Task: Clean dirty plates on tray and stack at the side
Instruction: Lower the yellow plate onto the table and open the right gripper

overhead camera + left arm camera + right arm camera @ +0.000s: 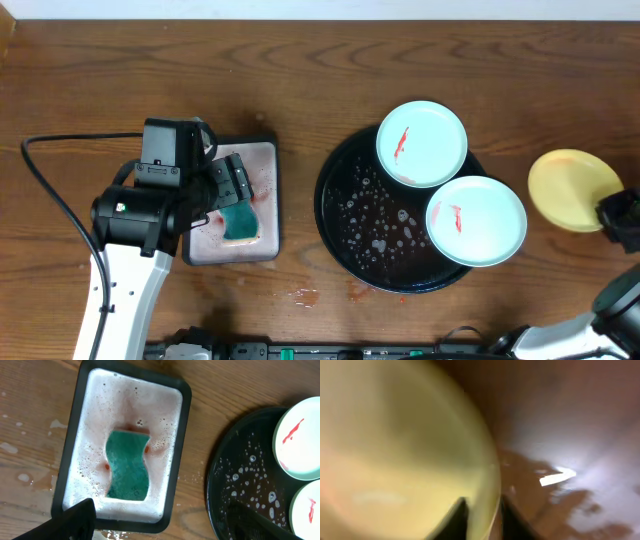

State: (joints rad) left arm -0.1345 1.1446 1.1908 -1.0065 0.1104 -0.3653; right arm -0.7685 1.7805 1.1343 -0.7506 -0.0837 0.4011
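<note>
Two pale mint-white plates (421, 143) (476, 220) with red sauce smears sit on the right part of the large round black tray (345, 215), which is wet with suds. They also show at the right edge of the left wrist view (299, 440). The pale yellow plate (570, 188) is off the tray at the far right. My right gripper (482, 517) is shut on its rim (405, 450). My left gripper (160, 522) is open and empty, hovering above a green sponge (128, 465) and not touching it.
The green sponge (238, 220) lies in a small rectangular black-rimmed tray (262, 160) of pinkish foam left of the round tray. Water drops and red specks (305, 295) mark the wood tabletop in front. A black cable (45, 190) loops at the left.
</note>
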